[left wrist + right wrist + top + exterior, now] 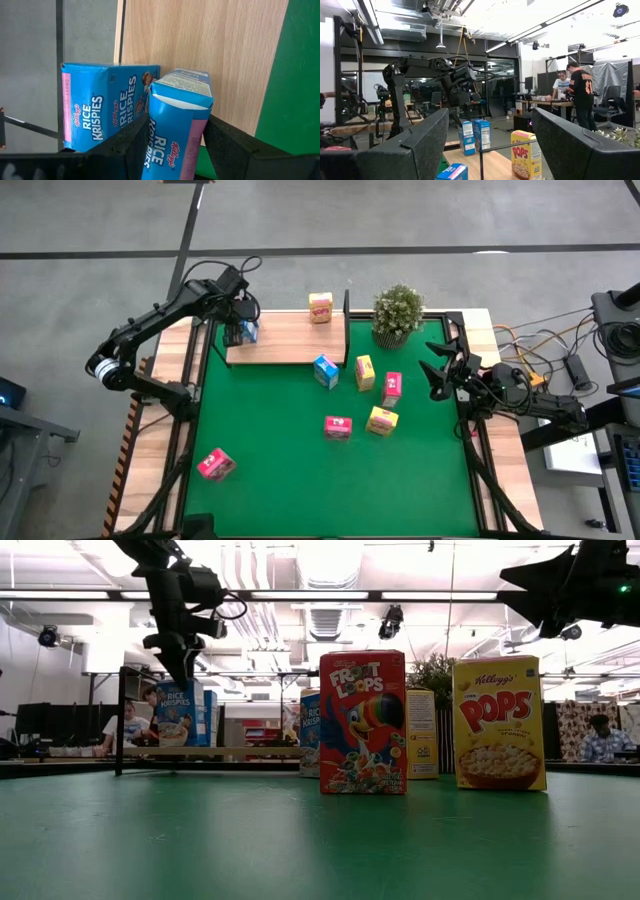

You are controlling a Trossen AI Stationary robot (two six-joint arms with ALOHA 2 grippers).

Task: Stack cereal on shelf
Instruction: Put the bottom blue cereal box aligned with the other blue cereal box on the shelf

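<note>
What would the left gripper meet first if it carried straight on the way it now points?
Probably the shelf: the left gripper points down at its plank, holding a blue cereal box beside another blue box.

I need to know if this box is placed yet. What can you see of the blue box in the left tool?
The blue Rice Krispies box is printed cardboard, tilted, clamped between the left tool's dark fingers. It hangs over the light wooden shelf, beside a second blue box already standing there. Whether the two touch is unclear.
</note>
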